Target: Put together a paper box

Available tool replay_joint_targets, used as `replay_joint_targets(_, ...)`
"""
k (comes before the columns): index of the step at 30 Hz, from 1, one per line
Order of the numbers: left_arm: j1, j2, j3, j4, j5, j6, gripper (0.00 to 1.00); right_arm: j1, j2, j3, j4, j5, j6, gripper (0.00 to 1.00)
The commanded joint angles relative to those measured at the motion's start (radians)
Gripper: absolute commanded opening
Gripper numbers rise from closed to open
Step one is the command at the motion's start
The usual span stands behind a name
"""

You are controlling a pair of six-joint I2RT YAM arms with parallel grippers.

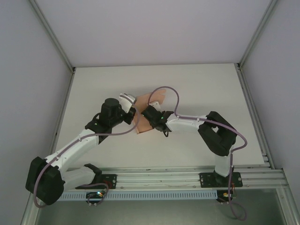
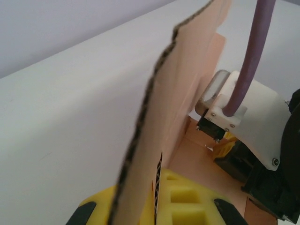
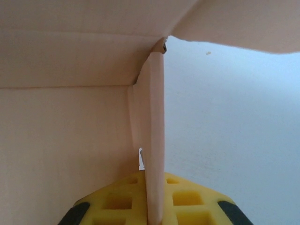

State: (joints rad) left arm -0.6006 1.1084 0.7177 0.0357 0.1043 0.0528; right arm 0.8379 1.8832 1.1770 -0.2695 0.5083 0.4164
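Looking down from the top camera, you have the paper box [image 1: 157,98] lying slightly toward 9 o'clock from the middle of the table [image 1: 201,84]. It is only partly folded, with its salmon-pink card running from 1 o'clock down to 7 o'clock between the two arms. Your left gripper [image 1: 132,107] meets it at its 9 o'clock edge. Your right gripper [image 1: 144,113] reaches in from 4 o'clock, over the card's middle.

On the left wrist camera, your left gripper [image 2: 145,206] is clenched on the paper box [image 2: 187,84]: one panel rises on edge from between the yellow pads [image 2: 183,199], tilted toward 1 o'clock. More card lies flat at 4 o'clock, under the other arm's white and black wrist [image 2: 253,126] and its purple cable [image 2: 251,51].

On the right wrist camera, your right gripper [image 3: 154,204] has a narrow upright flap of the paper box [image 3: 70,117] between its pads. They seem to pinch it, though the contact sits at the very bottom edge and is hard to read. A wall of card lies at 9 o'clock, another panel overhangs at 12 o'clock, and bare table [image 3: 234,122] shows at 3 o'clock.
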Motion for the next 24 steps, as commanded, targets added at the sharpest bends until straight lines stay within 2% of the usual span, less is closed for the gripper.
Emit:
replay_joint_targets(1, -0.013, -0.077, 0.021, 0.116, 0.039, -0.04, 0.0, -0.053, -0.045, -0.104, 0.044, -0.091, -0.024, 0.15)
replay_joint_targets(5, -0.012, -0.078, -0.033, 0.124, 0.079, -0.048, 0.0, -0.084, -0.166, -0.161, 0.195, -0.275, -0.038, 0.29)
replay_joint_targets(7, -0.014, -0.076, -0.071, 0.144, 0.112, -0.052, 0.0, -0.095, -0.223, -0.179, 0.238, -0.354, -0.043, 0.48)
replay_joint_targets(12, -0.016, -0.077, -0.142, 0.196, 0.133, -0.069, 0.0, -0.096, -0.342, -0.228, 0.27, -0.424, -0.059, 0.81)
replay_joint_targets(16, -0.016, -0.089, -0.169, 0.213, 0.136, -0.07, 0.0, -0.097, -0.433, -0.302, 0.28, -0.429, -0.088, 0.92)
replay_joint_targets(19, -0.019, -0.094, -0.183, 0.219, 0.152, -0.046, 0.0, -0.1, -0.475, -0.344, 0.258, -0.374, -0.094, 1.0)
replay_joint_targets(24, -0.018, -0.102, -0.223, 0.276, 0.185, -0.017, 0.0, -0.109, -0.547, -0.401, 0.188, -0.293, -0.064, 1.0)
